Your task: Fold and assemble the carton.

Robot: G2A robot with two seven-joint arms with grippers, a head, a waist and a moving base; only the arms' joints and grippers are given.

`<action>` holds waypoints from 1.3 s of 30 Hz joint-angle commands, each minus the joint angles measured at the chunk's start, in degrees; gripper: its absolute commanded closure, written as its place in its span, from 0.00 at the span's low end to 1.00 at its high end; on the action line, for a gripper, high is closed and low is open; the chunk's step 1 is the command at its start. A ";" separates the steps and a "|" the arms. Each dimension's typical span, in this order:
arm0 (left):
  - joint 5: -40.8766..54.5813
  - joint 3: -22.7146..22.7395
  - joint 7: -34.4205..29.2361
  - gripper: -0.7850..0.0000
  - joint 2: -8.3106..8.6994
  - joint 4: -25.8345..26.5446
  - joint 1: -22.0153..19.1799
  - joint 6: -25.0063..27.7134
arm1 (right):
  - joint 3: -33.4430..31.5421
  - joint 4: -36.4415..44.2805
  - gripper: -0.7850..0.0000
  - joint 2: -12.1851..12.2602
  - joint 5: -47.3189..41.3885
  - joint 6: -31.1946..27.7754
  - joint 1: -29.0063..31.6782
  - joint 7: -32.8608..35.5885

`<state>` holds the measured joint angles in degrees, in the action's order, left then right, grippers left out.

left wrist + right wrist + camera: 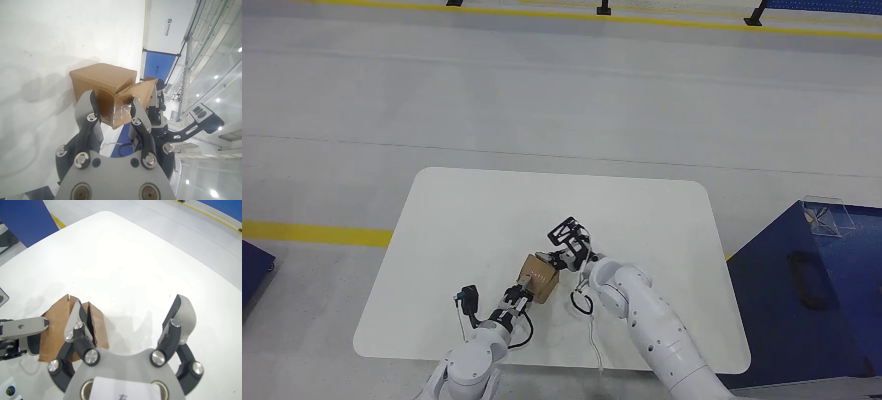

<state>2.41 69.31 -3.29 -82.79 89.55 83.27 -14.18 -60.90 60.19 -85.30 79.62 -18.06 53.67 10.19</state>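
A small brown carton (539, 278) stands on the white table (492, 210), near its middle. In the left wrist view the carton (103, 83) has a torn, taped corner and one flap (145, 91) standing out. My left gripper (113, 95) is closed around that corner, one finger (90, 106) on each side. My right gripper (128, 300) is open wide: one finger (79, 313) rests against the slit between two flaps of the carton (54, 321), the other hangs over bare table. The left gripper's fingertip (44, 322) presses on the carton's face.
A blue cabinet (822, 290) stands off the table's right side. A black cable (582, 302) loops on the table beside the right arm. The far half of the table (132, 256) is bare white surface.
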 commanded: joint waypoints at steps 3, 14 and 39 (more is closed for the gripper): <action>-0.26 -0.36 0.18 0.58 -0.04 -0.33 -0.32 -0.44 | 0.40 -0.23 0.00 0.04 0.99 0.83 0.10 0.75; -0.81 -1.02 0.73 0.58 -0.12 -0.90 -0.94 -1.48 | 1.20 -1.36 0.00 -0.16 1.24 2.48 -0.16 -0.61; -2.22 -2.26 1.63 0.58 -0.31 -2.34 -2.47 -4.33 | 0.44 -1.43 0.00 0.28 0.89 2.76 -0.18 -0.48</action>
<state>0.16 67.06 -1.77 -83.09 87.31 80.85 -18.47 -60.41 58.69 -85.04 80.58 -15.31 53.51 9.75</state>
